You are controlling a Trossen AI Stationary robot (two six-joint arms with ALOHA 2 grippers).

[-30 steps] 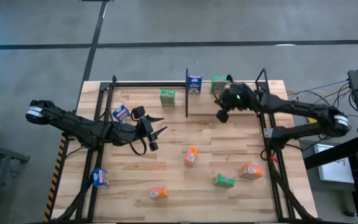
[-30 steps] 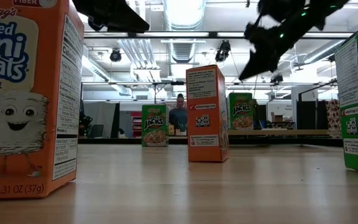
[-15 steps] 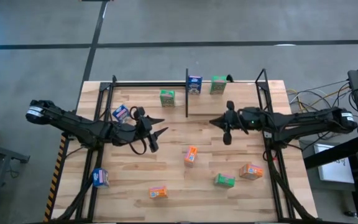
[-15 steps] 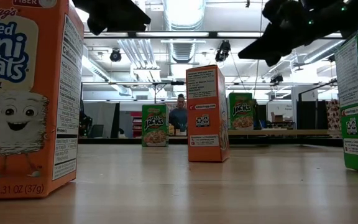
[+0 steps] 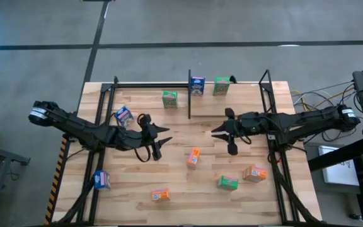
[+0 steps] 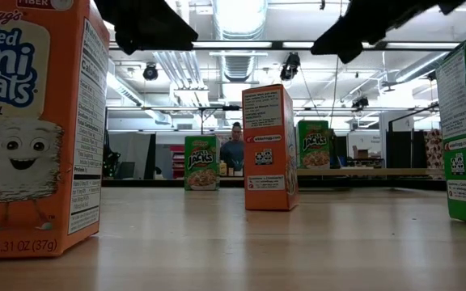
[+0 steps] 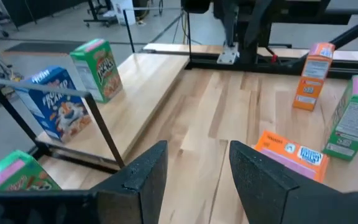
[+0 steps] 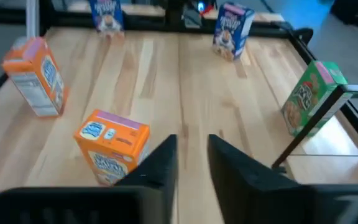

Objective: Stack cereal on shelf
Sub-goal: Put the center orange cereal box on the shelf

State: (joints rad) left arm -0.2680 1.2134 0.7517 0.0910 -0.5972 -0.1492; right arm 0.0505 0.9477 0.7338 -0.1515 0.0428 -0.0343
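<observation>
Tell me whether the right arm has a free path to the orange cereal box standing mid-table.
Probably yes. The right gripper, fingers slightly apart and empty, hovers just off the orange box, with only bare table between them. The left gripper waits on the box's other side, out of the way.

shelf running along table's upper edge | three cereal boxes standing on it, upper centre | remaining boxes scattered lower frame

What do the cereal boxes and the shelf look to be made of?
Orange cereal box: likely thin printed cardboard with a slight sheen; crisp folded edges and printed panels show. Shelf: pale wood board, visible grain, matte; its thin black frame looks like painted metal.
</observation>
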